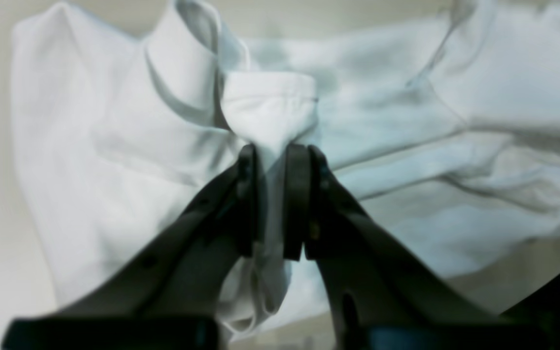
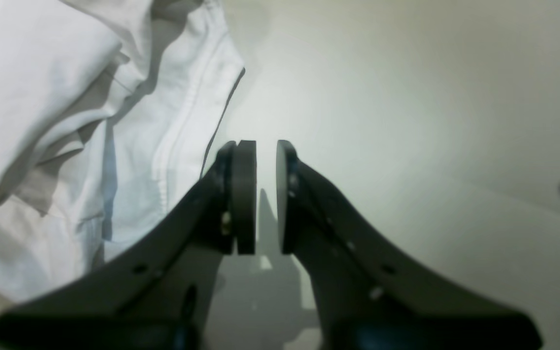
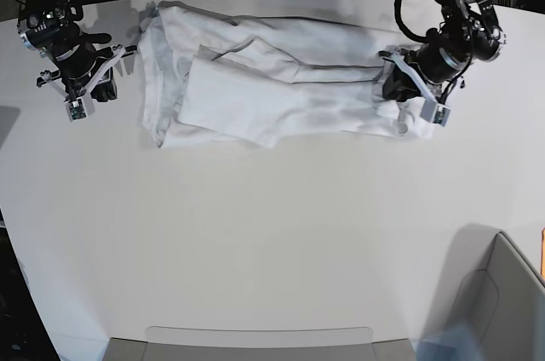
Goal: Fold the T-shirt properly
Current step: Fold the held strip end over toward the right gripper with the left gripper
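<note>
T-shirt [image 3: 272,93] lies stretched along far side of table [image 3: 272,242], long axis left-right in base view, partly folded, wrinkled. Left gripper [image 1: 275,204] pinching bunched fabric at shirt's end; only left wrist view shows cloth between pads. Right gripper [image 2: 265,194] empty, pads narrowly apart over bare tabletop just beside shirt's other edge, seen in right wrist view. Both grippers well above the table, reaching in from far corners.

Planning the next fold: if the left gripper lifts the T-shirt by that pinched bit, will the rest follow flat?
Probably not. The T-shirt bunches between the left gripper jaws, so it looks floppy. Its wrinkled layers would likely sag and drag, and the thin fabric might slip.
</note>
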Action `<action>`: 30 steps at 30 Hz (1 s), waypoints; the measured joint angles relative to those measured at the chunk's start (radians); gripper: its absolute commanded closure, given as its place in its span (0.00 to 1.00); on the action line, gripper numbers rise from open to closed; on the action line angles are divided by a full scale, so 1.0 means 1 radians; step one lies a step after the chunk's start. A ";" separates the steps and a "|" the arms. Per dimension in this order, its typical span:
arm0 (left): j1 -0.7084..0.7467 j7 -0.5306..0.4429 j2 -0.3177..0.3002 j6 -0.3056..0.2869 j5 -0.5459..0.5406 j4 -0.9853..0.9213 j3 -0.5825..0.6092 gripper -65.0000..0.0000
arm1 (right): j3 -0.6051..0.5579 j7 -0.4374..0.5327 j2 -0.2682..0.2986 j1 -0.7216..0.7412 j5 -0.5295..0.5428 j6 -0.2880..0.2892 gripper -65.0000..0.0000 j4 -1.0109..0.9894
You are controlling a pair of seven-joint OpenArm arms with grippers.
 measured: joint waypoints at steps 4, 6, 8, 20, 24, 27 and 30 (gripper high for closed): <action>-0.003 -0.003 0.081 0.000 0.109 0.034 0.047 1.00 | 0.000 0.000 0.000 0.000 0.000 0.000 0.87 0.000; -0.001 -0.003 0.108 0.000 0.142 0.036 0.066 1.00 | 0.000 0.000 0.000 0.000 0.000 0.000 0.87 0.000; -0.003 -0.004 0.122 -0.001 0.154 0.037 0.067 1.00 | 0.000 0.000 0.000 0.000 0.000 0.000 0.87 0.000; -0.009 -0.060 0.210 0.000 0.363 0.038 0.212 1.00 | 0.000 0.000 0.000 0.000 0.001 0.000 0.87 -0.002; -0.012 -0.057 0.219 0.000 0.391 0.039 0.246 1.00 | 0.000 0.000 0.000 0.000 0.000 0.000 0.87 -0.002; -0.011 -0.057 0.219 0.000 0.392 0.044 0.265 1.00 | 0.000 0.000 0.000 0.000 0.000 0.000 0.87 -0.002; -0.012 -0.057 0.223 0.000 0.392 0.044 0.282 1.00 | 0.000 0.000 0.000 0.000 0.000 0.000 0.87 -0.002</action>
